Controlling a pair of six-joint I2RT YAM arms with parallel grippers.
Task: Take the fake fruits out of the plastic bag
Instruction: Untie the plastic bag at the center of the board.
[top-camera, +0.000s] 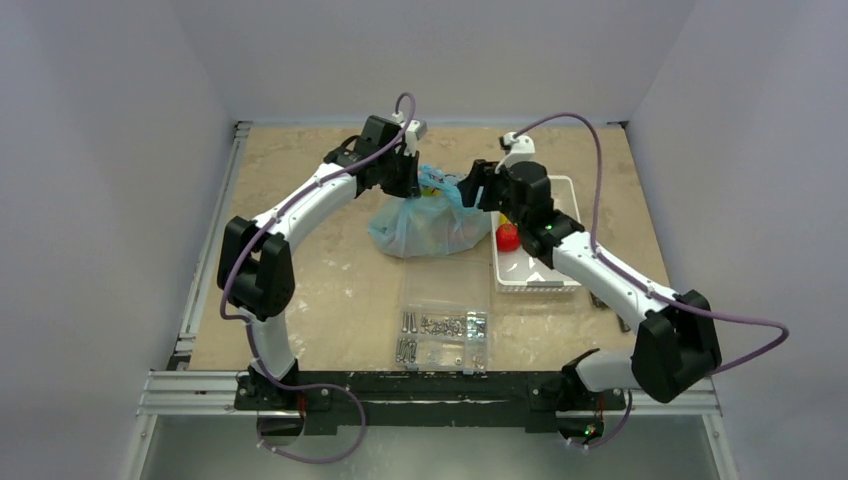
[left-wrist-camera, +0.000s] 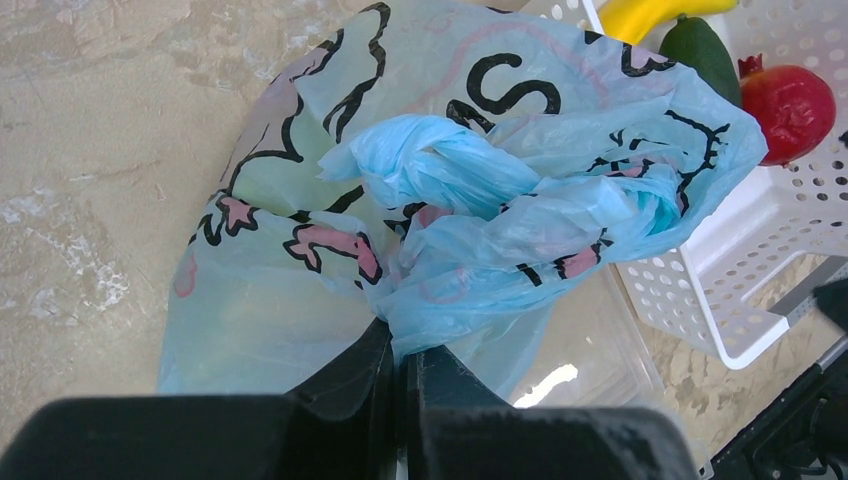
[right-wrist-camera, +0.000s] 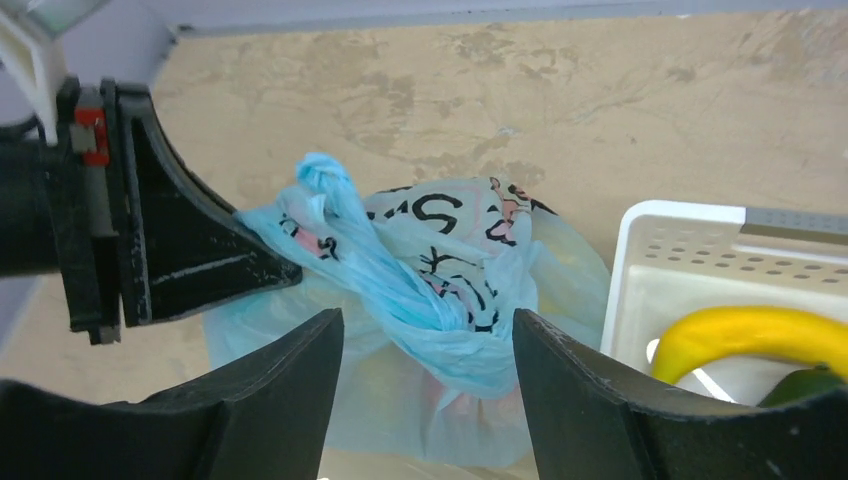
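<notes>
My left gripper (left-wrist-camera: 402, 375) is pinched tight on a twisted handle of the plastic bag (top-camera: 425, 228). The bag sits on the table (top-camera: 340, 300) toward its far middle. My right gripper (right-wrist-camera: 425, 325) is spread wide and holds nothing, with the bag's bunched top showing between its fingers. Just right of the bag, the white basket (right-wrist-camera: 680, 250) holds a yellow fruit (right-wrist-camera: 750, 335), a dark green fruit (left-wrist-camera: 700, 50) and a red fruit (top-camera: 507, 237).
</notes>
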